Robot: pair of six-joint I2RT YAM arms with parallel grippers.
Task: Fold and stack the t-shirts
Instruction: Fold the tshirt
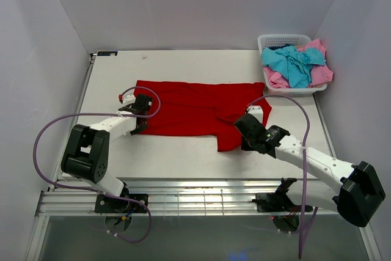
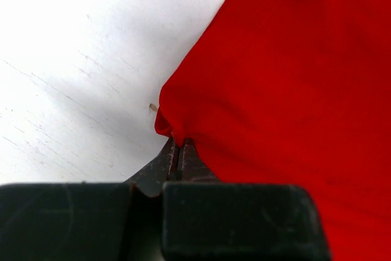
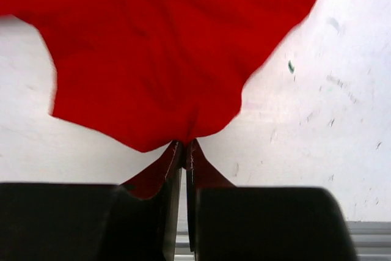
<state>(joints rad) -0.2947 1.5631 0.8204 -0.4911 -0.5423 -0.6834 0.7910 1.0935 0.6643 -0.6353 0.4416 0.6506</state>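
Red t-shirt [image 1: 189,108] is laid out flat across the middle of the table [image 1: 183,160]. Its long side runs left to right, and one flap sticks out toward the near edge on the right side.

The left claw [image 2: 180,151] is clamped tight on the shirt's near-left corner. In the left wrist view the cloth is pinched between the fingers with basically no gap, and a small pucker is raised right at the tips.

The right claw [image 3: 184,150] is closed the same way on the edge of that near-right flap. Red fabric is bunched at the tips and bare white table is seen on both sides. That wrist view is a bit blurred, so finer detail there can't be made out.

Over in the far right corner a white lattice basket [image 1: 287,41] is parked. A turquoise t-shirt [image 1: 294,65] and a pink t-shirt [image 1: 322,74] are heaped in it, all crumpled. The turquoise one is piled on top and the pink one is spilled over the rim.
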